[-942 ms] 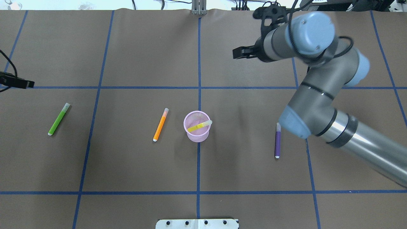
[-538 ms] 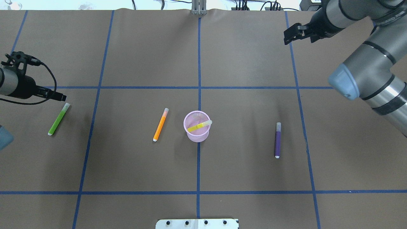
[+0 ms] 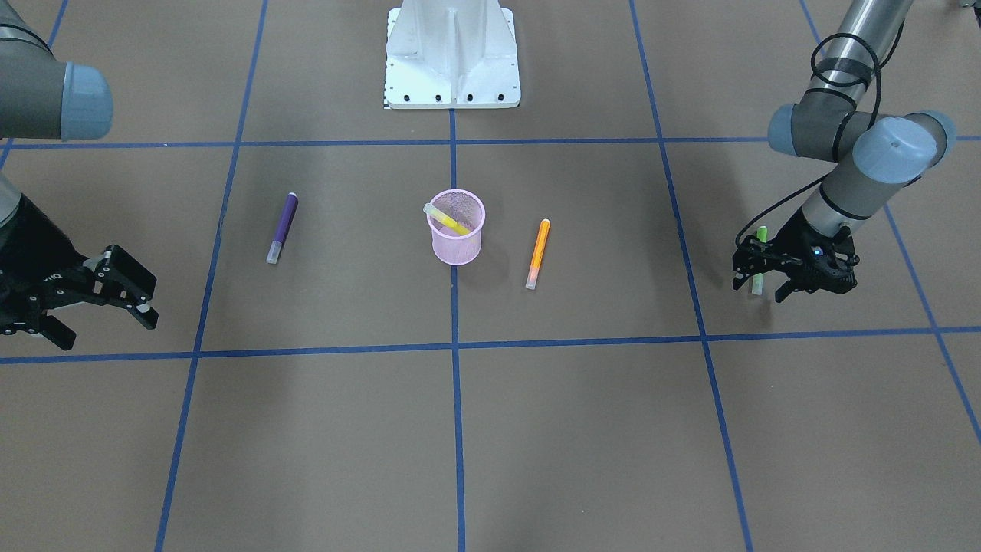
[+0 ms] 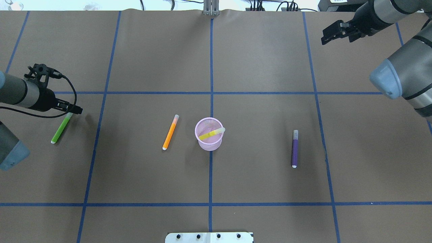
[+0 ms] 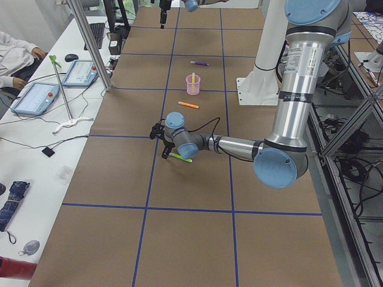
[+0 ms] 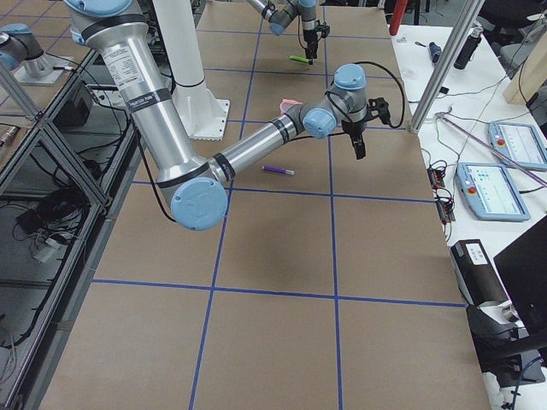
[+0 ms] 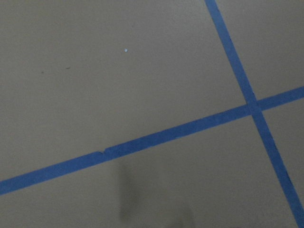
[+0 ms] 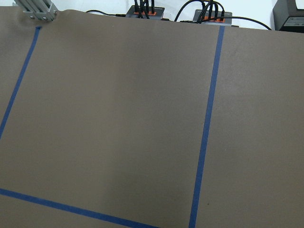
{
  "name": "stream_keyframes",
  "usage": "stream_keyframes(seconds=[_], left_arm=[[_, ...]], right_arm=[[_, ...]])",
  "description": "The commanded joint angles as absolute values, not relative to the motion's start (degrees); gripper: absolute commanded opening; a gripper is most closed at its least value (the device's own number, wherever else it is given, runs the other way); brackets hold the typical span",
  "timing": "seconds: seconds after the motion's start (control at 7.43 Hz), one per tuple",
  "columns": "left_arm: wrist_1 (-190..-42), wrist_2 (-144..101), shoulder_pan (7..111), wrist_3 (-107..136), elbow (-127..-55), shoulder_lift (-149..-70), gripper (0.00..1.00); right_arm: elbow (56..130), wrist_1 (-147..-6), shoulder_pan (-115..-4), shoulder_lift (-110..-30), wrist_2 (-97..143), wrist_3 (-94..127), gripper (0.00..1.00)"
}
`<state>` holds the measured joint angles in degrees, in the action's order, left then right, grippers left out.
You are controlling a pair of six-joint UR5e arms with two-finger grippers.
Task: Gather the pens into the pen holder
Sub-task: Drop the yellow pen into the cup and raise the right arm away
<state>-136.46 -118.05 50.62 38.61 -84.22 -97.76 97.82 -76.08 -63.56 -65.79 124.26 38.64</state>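
The pink mesh pen holder (image 4: 209,145) (image 3: 457,247) stands upright at the table's middle with the yellow pen (image 4: 211,134) (image 3: 448,220) leaning inside it. The orange pen (image 4: 170,132) (image 3: 538,253) lies just to its left in the overhead view. The purple pen (image 4: 294,150) (image 3: 282,228) lies on the right half. The green pen (image 4: 60,130) (image 3: 761,234) lies at the far left. My left gripper (image 4: 77,109) (image 3: 760,287) is open, its jaws on either side of the green pen's cap end. My right gripper (image 4: 329,35) (image 3: 103,326) is open and empty at the far right.
The robot's white base plate (image 4: 209,237) (image 3: 452,54) sits at the table's near edge. Blue tape lines mark a grid on the brown table (image 4: 263,182). A side desk with tablets (image 5: 36,95) and a seated person lies beyond the far edge.
My left arm came in from the left edge and its gripper reached the green pen's cap end. My right arm swung away from the middle to the far right corner.
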Motion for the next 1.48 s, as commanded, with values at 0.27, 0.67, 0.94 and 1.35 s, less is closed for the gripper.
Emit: stream_keyframes(seconds=[0.27,0.67,0.94,1.35], left_arm=[[-136.49,-117.77,50.19,38.32,-84.55,-97.12,0.48],[-136.58,-117.86,50.19,38.14,-86.57,-95.01,0.30],[-136.58,-117.77,50.10,38.06,-86.57,-94.92,0.17],[-136.58,-117.69,50.18,38.06,-86.57,-94.92,0.12]], right_arm=[[97.91,-75.94,-63.54,-65.83,124.19,38.67,0.99],[97.91,-75.94,-63.54,-65.83,124.01,38.67,0.99],[97.91,-75.85,-63.54,-65.92,123.84,38.67,1.00],[98.00,-75.67,-63.54,-65.92,123.84,38.94,1.00]])
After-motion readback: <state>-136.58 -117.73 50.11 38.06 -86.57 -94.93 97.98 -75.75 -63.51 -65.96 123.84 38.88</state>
